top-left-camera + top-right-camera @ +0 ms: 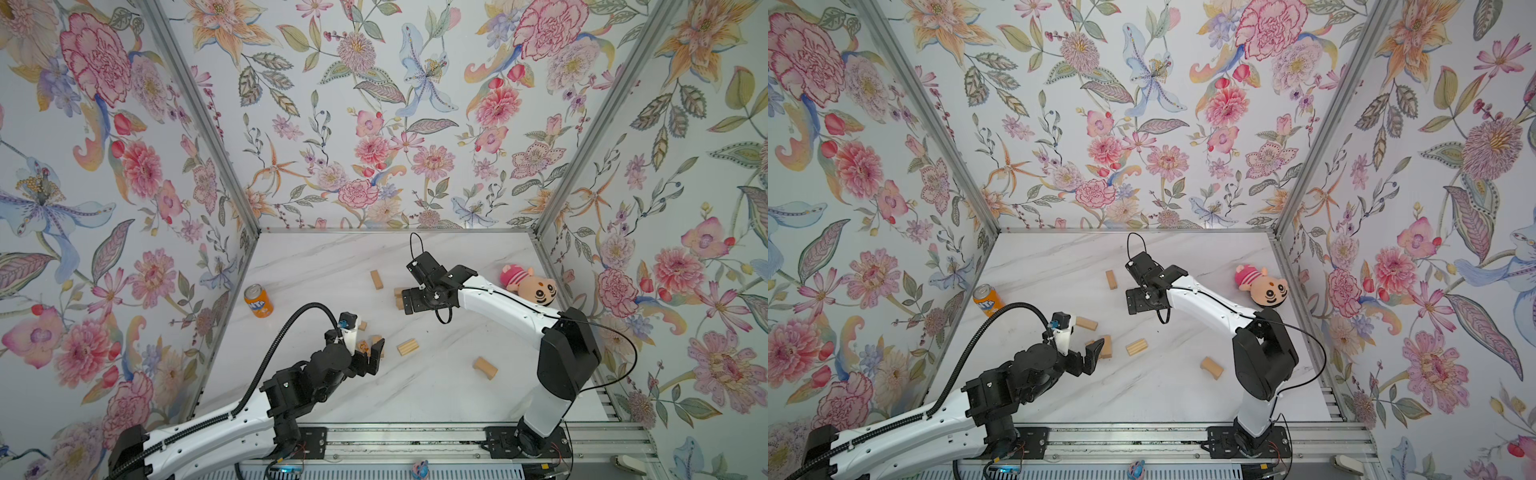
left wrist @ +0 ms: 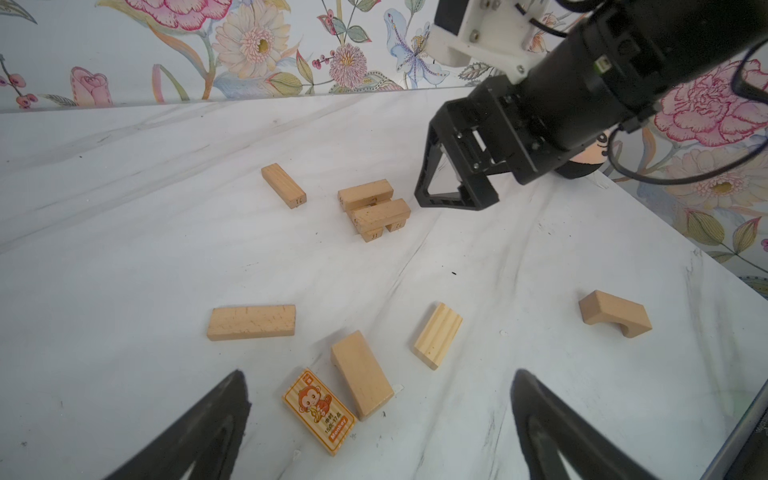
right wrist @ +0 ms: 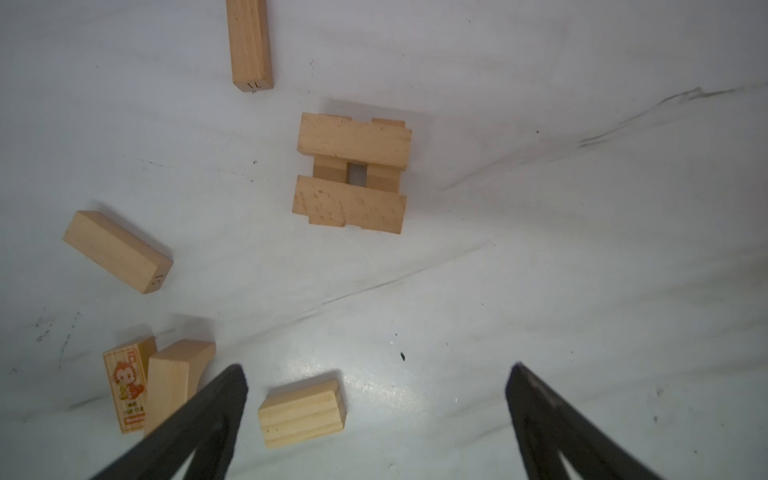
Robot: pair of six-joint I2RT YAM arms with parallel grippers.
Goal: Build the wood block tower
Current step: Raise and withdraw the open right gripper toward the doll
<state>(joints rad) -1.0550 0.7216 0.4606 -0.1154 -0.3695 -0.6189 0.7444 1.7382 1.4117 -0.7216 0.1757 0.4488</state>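
Observation:
The tower (image 2: 374, 208) is two crossed layers of pale wood blocks, seen from above in the right wrist view (image 3: 353, 170). My right gripper (image 1: 409, 301) hangs open just above and beside it, holding nothing (image 3: 377, 368). Loose wood blocks lie around: a monkey-print one (image 2: 320, 409), a plain one (image 2: 361, 374) touching it, a ridged one (image 2: 438, 334), a curved one (image 1: 485, 368), a long one (image 2: 251, 322) and a far one (image 1: 376, 279). My left gripper (image 2: 379, 374) is open and empty, well above the print and plain blocks (image 1: 371, 351).
An orange soda can (image 1: 258, 301) stands by the left wall. A plush doll with pink striped clothes lies by the right wall. Flowered walls close three sides; a metal rail (image 1: 415, 436) runs along the front edge.

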